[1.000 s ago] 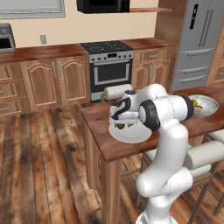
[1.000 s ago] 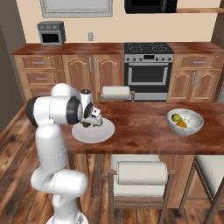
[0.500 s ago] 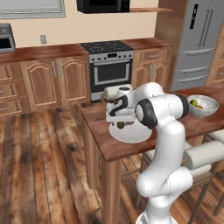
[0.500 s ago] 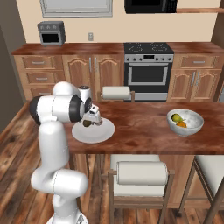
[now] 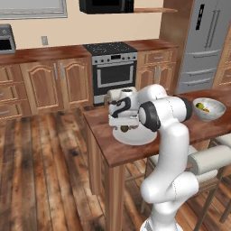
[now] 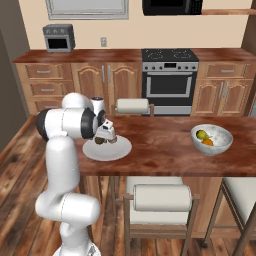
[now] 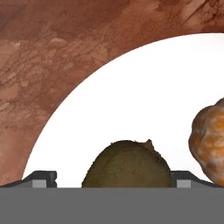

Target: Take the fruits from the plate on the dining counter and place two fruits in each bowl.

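Surface: the dining counter (image 6: pixel 165 150), glossy reddish-brown, is seen under the pincer; wood-plank floor lies below it.
Room: brown cabinets (image 6: pixel 100 82) and a stove (image 6: pixel 169 82) stand well beyond the pincer along the back wall.
Pincer: the gripper (image 6: pixel 106 138) is held low over the plate (image 6: pixel 117 151) with its jaws spread wide, one tip on each side of the dark olive-brown fruit (image 7: pixel 127 166); nothing is gripped.
Fruits: the tan-orange fruit (image 7: pixel 210 140) lies just beside the pincer on the plate; two others (image 6: pixel 205 138) sit in a bowl (image 6: pixel 212 139) well apart, along the counter.
Edges: the plate's rim is near the counter's end.
Open room: bare counter lies between plate and bowl.
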